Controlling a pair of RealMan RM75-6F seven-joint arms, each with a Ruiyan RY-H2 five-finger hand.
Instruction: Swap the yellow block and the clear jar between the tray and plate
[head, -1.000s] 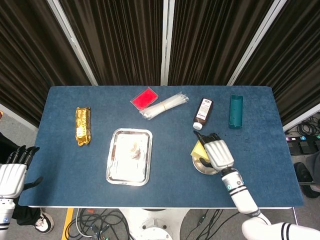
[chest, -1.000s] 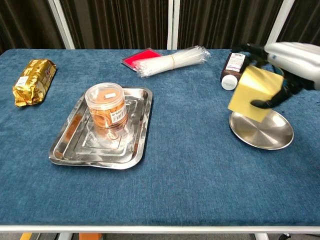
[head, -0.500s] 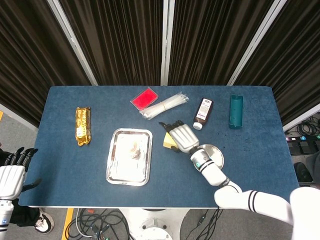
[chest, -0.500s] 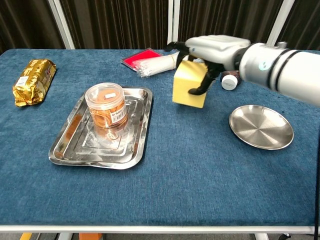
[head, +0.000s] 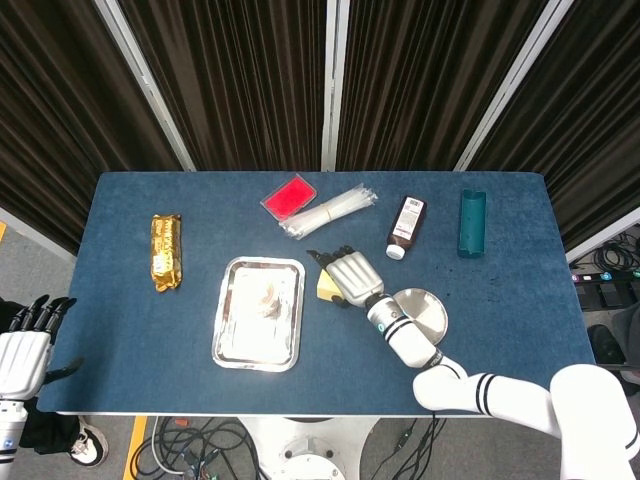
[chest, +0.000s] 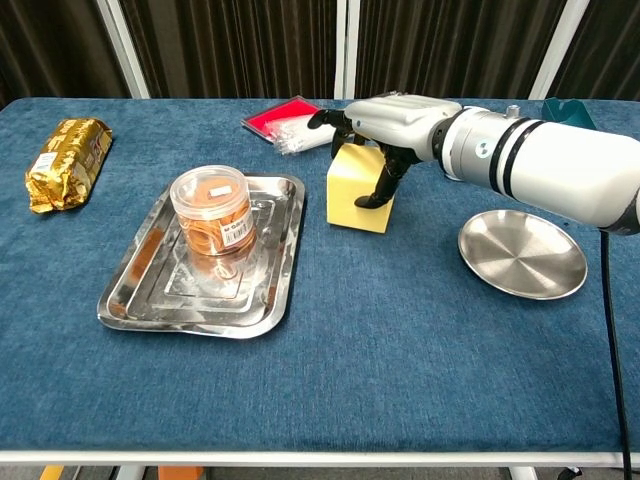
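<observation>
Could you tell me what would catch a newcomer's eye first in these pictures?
The right hand grips the yellow block on the cloth between the tray and the plate. The clear jar stands upright in the tray. The plate is bare.

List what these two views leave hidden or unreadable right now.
- Block: in the head view the right hand covers most of it. The chest view does not settle whether it rests on the cloth.
- Left hand: head view only, at the frame's edge; the arm is cut off and the chest view misses it.
- Jar: its label print is too small in the chest view.
- Bottle: the right arm hides it in the chest view.
</observation>
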